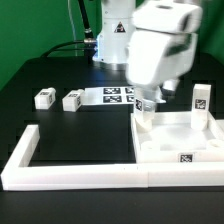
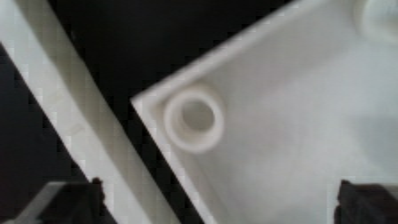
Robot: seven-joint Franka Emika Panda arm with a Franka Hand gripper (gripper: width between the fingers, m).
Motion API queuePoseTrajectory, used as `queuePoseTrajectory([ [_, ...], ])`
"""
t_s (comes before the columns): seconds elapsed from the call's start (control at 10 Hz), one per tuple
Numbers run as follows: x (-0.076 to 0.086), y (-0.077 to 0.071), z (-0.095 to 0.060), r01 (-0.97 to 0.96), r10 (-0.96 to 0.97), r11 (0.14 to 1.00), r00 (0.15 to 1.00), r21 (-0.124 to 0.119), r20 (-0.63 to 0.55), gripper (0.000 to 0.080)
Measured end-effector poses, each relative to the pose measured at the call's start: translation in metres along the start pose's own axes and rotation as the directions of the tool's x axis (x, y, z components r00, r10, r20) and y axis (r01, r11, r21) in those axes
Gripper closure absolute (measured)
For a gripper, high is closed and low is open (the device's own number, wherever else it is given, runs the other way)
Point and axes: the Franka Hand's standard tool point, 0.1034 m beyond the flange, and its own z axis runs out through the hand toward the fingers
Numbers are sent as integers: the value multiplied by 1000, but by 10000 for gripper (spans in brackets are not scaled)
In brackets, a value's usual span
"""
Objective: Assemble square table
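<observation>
The white square slab (image 1: 172, 140) lies at the exterior view's right, rimmed face up, against the border wall. One tagged leg block (image 1: 201, 104) stands upright at its far right corner. Two more leg blocks (image 1: 45, 98) (image 1: 73, 99) lie on the black table at the left. My gripper (image 1: 146, 104) hangs well above the slab's near left part. In the wrist view the slab (image 2: 294, 90) shows a round corner hole (image 2: 192, 121) with nothing in it. My gripper (image 2: 217, 203) is open: its dark fingertips (image 2: 71, 203) stand wide apart with nothing between them.
The long white L-shaped border wall (image 1: 80, 172) runs along the front and up the left side. The marker board (image 1: 115, 96) lies behind, near the arm's base. In the wrist view a white bar (image 2: 71, 110) runs beside the slab corner across a dark gap.
</observation>
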Motion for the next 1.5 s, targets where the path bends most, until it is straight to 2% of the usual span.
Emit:
queuePoseTrajectory([
  [0.1,-21,1,-4,-28,28,1000,1000,2,5,150],
  [0.3,-78,14,0,-175,175,984,984,20,13,150],
  [0.4,-94,19,1,-233,233,972,972,14,18,150],
  [0.6,-86,15,2,-355,355,935,935,20,15,150],
  [0.8,-86,14,3,-466,466,884,885,21,17,150],
  [0.9,-91,13,6,-528,528,849,849,33,15,150],
  [1.0,-110,9,14,-612,612,789,791,54,22,150],
  [1.1,-131,2,23,-671,670,739,741,63,40,150],
  [1.2,-158,-13,36,-747,744,661,665,74,67,150],
  [1.3,-181,-29,48,-813,803,575,583,94,124,150],
  [1.4,-189,-31,52,-862,847,498,507,93,161,150],
  [1.5,-185,-22,49,-888,875,453,461,84,147,150],
])
